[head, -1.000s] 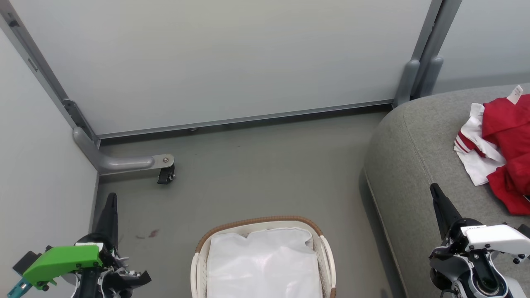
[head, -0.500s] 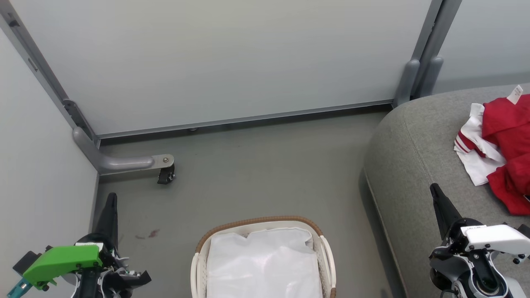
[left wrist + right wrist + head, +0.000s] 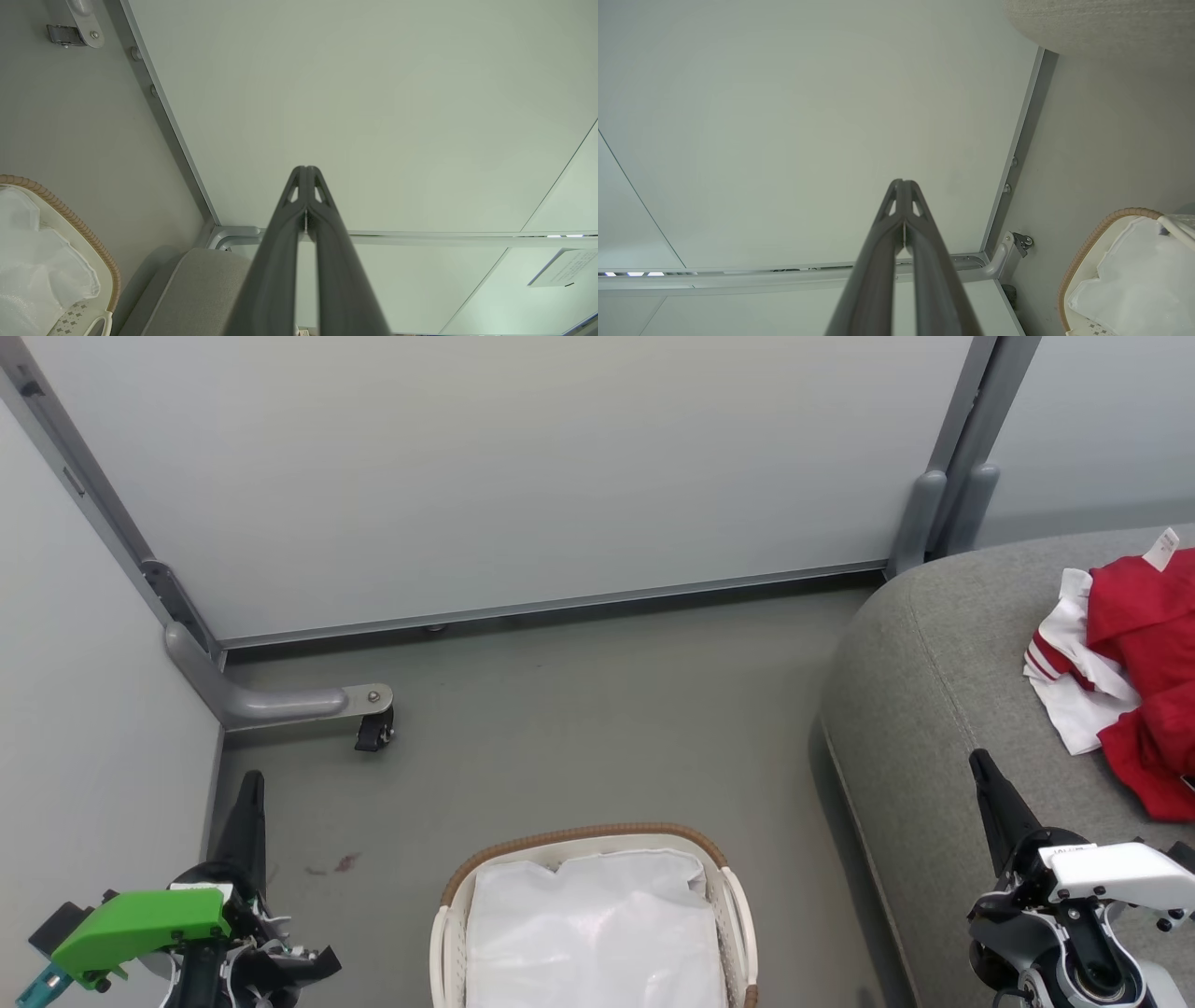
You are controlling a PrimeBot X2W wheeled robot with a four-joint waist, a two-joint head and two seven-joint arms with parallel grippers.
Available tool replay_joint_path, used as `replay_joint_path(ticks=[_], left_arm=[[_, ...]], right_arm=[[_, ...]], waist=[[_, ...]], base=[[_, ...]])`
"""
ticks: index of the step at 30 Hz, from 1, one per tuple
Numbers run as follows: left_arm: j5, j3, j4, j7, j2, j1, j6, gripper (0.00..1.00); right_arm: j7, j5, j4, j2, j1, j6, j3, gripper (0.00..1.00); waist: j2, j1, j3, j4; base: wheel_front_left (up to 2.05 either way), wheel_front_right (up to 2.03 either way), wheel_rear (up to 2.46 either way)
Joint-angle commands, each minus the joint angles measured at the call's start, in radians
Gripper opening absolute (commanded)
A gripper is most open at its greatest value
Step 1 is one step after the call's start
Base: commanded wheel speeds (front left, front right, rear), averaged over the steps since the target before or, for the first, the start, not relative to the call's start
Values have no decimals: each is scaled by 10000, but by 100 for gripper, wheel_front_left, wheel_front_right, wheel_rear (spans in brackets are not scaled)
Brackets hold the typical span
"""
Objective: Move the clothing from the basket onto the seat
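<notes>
Nothing differs from the earlier head frames: hands, basket and clothes are in the same spots, and the camera has not shifted.

Left hand [image 3: 248,791] is at the lower left, fingers pressed together and holding nothing. The left wrist view shows its fingers [image 3: 280,252] meeting at the tip. Right hand [image 3: 983,767] is at the lower right, also closed tight and empty, with its tip over the seat's near left edge.

Clothes [image 3: 1146,658], red with white striped parts and a white tag [image 3: 1161,549], lie on the seat [image 3: 934,663]. They sit well in from its rounded left edge and run off the right side of the picture. The basket [image 3: 581,833] is on the floor [image 3: 579,728] at bottom centre. Inside it I can see just the white liner [image 3: 597,933], no red.

A strip of bare floor runs between the basket's right side and the seat's edge. There is a wide stretch of floor beyond the basket's far rim up to the wall panel [image 3: 513,476]. The panel's wheeled foot [image 3: 372,732] sticks out onto the floor at far left, well apart from the basket and ahead of the left hand. The left hand is close to the left side panel [image 3: 84,728].
</notes>
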Motion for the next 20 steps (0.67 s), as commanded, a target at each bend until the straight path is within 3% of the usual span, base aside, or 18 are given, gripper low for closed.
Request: replay_joint_path(ticks=[1, 20], left_arm=[[-35, 21, -16, 39, 66, -101, -50, 0], [-36, 21, -17, 39, 66, -101, -50, 0]], right_arm=[[31, 34, -35, -63, 103, -3, -20, 0], [30, 35, -34, -63, 104, -3, -20, 0]], waist=[[0, 0, 0, 0], [0, 0, 0, 0]], base=[[0, 0, 0], [0, 0, 0]])
